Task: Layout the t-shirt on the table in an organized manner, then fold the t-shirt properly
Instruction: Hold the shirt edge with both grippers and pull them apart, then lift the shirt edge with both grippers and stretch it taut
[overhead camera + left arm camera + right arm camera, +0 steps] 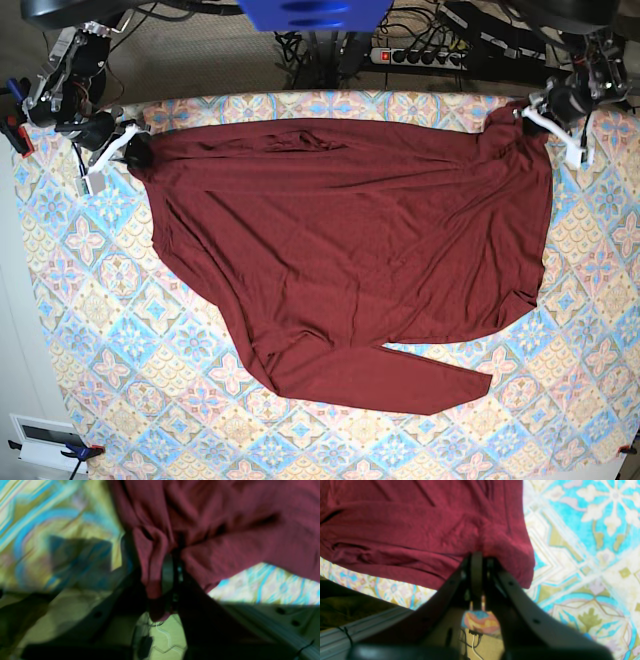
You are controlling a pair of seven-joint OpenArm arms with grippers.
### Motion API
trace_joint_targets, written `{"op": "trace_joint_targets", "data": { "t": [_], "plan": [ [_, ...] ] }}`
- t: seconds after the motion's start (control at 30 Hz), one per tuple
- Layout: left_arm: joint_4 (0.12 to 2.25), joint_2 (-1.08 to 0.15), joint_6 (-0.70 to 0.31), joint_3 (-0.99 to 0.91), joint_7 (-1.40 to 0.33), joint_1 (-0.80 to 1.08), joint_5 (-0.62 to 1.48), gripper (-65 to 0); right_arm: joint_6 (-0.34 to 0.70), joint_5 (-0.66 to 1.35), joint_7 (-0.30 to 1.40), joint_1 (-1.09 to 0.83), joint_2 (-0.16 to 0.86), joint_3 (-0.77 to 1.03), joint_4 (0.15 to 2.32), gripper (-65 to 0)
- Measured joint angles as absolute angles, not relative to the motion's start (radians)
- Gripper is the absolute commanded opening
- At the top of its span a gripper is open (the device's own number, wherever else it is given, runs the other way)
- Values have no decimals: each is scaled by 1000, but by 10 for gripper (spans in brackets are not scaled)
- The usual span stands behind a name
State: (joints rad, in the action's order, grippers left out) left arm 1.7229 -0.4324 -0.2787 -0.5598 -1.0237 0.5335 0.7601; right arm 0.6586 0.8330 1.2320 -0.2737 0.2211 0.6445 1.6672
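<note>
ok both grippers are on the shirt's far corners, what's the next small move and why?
Probably hold the right arm still and draw the left outward and toward the near edge to pull the fabric taut. The left gripper and right gripper each pinch a corner of the t-shirt, yet it lies skewed and wrinkled on the table, its lower part bunched into a flap.

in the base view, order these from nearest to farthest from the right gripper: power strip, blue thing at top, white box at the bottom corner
From the right gripper:
1. power strip, top, beyond the table
2. blue thing, top centre, farther across
3. white box, bottom corner, same side as this gripper
</note>
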Motion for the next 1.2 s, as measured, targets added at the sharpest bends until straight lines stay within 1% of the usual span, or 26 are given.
{"op": "trace_joint_targets", "data": {
  "t": [0.1,0.23,0.37,0.47,0.53,0.67,0.77,0.83,1.03,1.2],
  "plan": [
    [1736,-469,-282,-584,-1018,560,853,-650,659,833,1232,-277,219,645,1667,-650],
    [1735,-482,-279,-747,-1014,607,960,-650,659,834,1232,-277,220,645,1668,-650],
    [1622,-481,-282,-849,-1025,579,1071,-650,659,833,1232,-282,219,644,1668,-650],
    [1534,-480,-278,-849,-1022,517,1079,-650,659,837,1232,-282,219,643,1668,-650],
    [1516,-472,-278,-847,-1022,490,1078,-650,659,834,1233,-282,219,642,1668,-650],
    [1510,-426,-273,-849,-1023,428,1074,-650,659,834,1232,-282,219,642,1668,-650],
    [1510,-409,-272,-849,-1086,371,1074,-650,659,834,1232,-276,219,642,1668,-650],
    [1510,-391,-270,-854,-1098,318,1074,-650,659,836,1232,-271,220,642,1668,-650],
    [1510,-344,-270,-855,-1103,210,1071,-650,659,834,1232,-271,220,643,1668,-650],
    [1508,-327,-267,-857,-1103,121,1025,-650,659,833,1232,-271,220,645,1665,-650]
  ]
}}
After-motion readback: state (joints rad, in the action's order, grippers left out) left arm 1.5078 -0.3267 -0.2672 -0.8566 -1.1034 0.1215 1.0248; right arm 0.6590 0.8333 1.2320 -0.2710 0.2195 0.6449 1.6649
